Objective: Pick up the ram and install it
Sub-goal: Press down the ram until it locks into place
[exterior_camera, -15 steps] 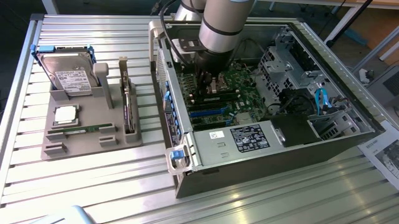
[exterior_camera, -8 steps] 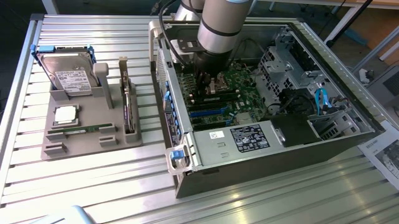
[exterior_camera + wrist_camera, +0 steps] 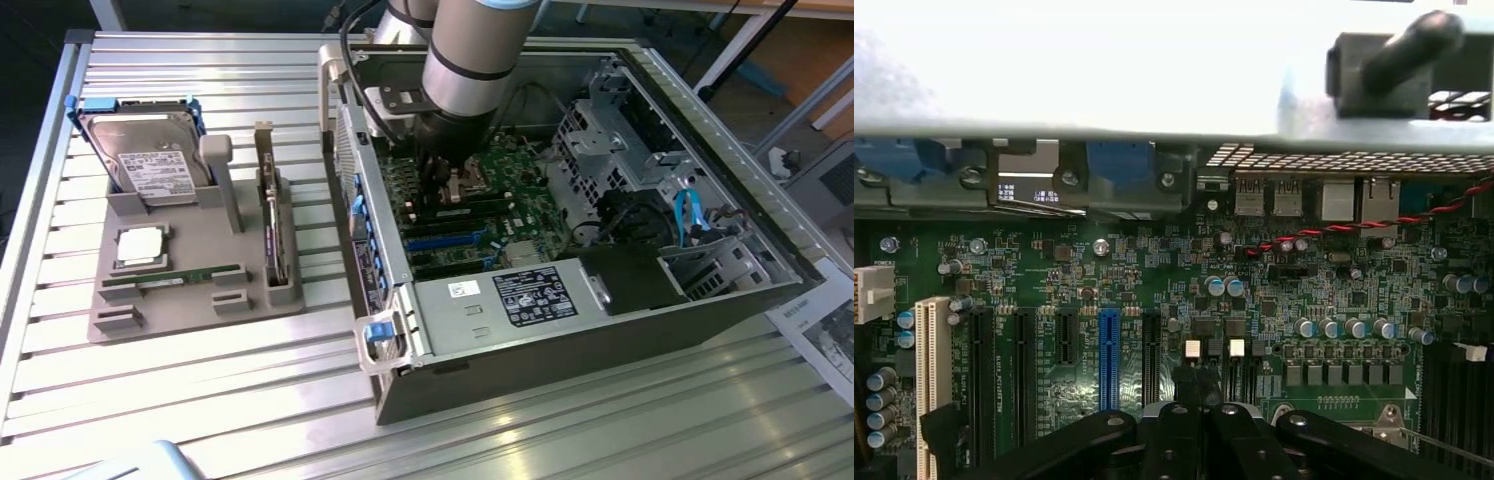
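A lab or workshop: a ribbed aluminium surface (image 3: pixel 200 400) carries an opened computer case (image 3: pixel 561 250) and a grey parts fixture (image 3: pixel 200 300).

The open computer case (image 3: pixel 561 300) lies on its side on the tabletop (image 3: pixel 200 390), toward the exterior view's right. A parts holder (image 3: pixel 187 290) sits on the tabletop close beside the case, toward the exterior view's left. In the holder, a hard drive (image 3: pixel 147 160) stands at the end farthest from the camera, a CPU chip (image 3: pixel 142 246) lies nearer, and the ram (image 3: pixel 174 279) lies nearer still. An expansion card (image 3: pixel 271 225) stands on edge along the holder's case-facing side. Inside the case, the arm (image 3: pixel 474 50) reaches down over the motherboard (image 3: pixel 501 200); the power supply (image 3: pixel 534 295) sits at the case's near end.
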Motion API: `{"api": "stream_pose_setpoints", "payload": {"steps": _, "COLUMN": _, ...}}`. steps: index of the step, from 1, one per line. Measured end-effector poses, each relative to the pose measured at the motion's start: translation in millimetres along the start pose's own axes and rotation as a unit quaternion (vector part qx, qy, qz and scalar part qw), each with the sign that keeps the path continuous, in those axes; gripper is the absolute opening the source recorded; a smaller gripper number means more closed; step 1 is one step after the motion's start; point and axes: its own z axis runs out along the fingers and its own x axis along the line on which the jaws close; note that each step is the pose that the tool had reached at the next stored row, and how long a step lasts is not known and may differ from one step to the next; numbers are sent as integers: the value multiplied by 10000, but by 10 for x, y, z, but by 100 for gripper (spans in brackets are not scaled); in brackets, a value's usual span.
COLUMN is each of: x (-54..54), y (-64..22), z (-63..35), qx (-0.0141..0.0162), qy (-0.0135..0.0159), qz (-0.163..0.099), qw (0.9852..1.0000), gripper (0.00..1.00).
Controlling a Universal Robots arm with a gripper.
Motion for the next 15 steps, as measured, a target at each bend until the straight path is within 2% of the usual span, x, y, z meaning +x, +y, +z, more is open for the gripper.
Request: {"api": "stream_pose_setpoints", "payload": {"steps": 15, "x": 12, "y": 0, "z": 16, "qx": -1, "qy": 2, "qz": 0, "qw": 10000, "gripper": 10}}
